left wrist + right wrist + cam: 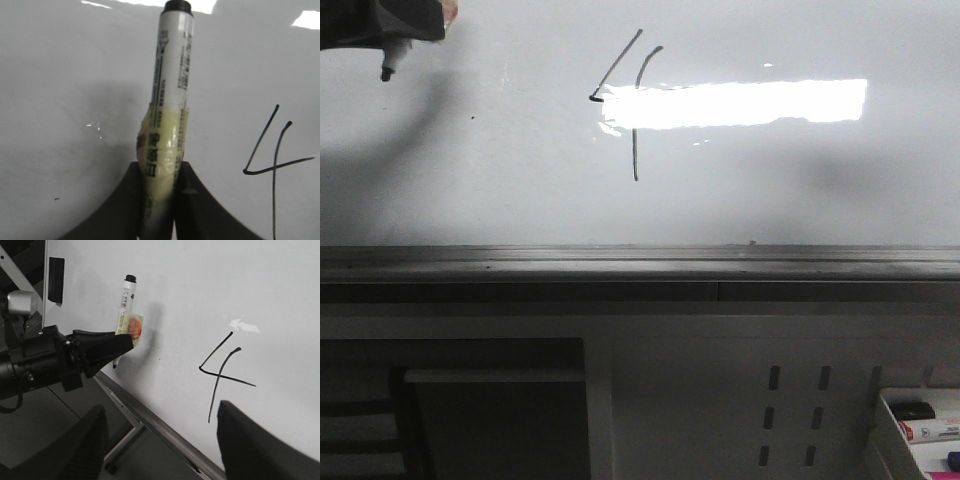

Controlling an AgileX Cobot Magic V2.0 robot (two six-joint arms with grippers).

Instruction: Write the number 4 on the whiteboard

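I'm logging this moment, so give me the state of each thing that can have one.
number 4: fully drawn, three strokes.
whiteboard: upright, marked with the 4.
marker: clamped in the left gripper, tip off the board.
right gripper: open, empty.

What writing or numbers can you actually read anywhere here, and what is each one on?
"4": hand-drawn in thin black strokes, the number 4 on the whiteboard.
Marker held in the left gripper: printed lines and a barcode-like block run along its barrel, too small and blurred to read.
Markers in the tray at the lower right of the front view: labels too small to read.
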